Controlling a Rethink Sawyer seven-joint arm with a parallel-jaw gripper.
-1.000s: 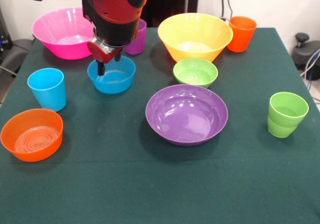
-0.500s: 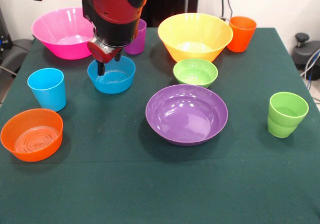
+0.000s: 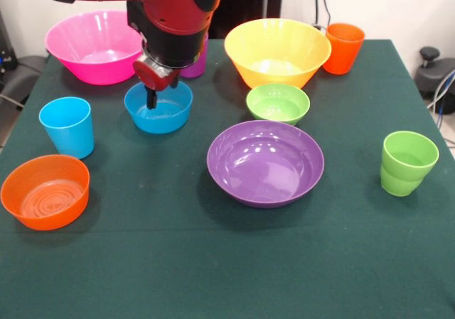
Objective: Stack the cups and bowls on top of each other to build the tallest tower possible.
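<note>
Cups and bowls all sit apart on your table [image 3: 213, 262], none stacked on another. Your arm [image 3: 170, 13] comes down from the top left, and its jaws hang over the small blue bowl [image 3: 158, 107], the dark tips still above its rim on the far left side. From this angle you cannot tell how far the jaws are parted; only one dark tip shows clearly.

Behind the arm, the purple cup [image 3: 195, 63] is mostly hidden, with a strip of it showing beside the wrist. The large pink bowl [image 3: 89, 45] stands at the far left corner, and the large yellow-orange bowl [image 3: 277, 49] stands at the far middle, with the orange cup [image 3: 344, 47] just beside it on the right.

Nearer the camera from the yellow-orange bowl you have the small green bowl [image 3: 278, 103], and nearer still the wide purple bowl [image 3: 265, 163], close to it but not touching. The sky blue cup [image 3: 67, 126] stands upright left of the blue bowl, and the small orange bowl [image 3: 45, 191] sits near the table's left edge, in front of that cup. The lime green cup [image 3: 407, 163] stands upright, well apart on the right side.
</note>
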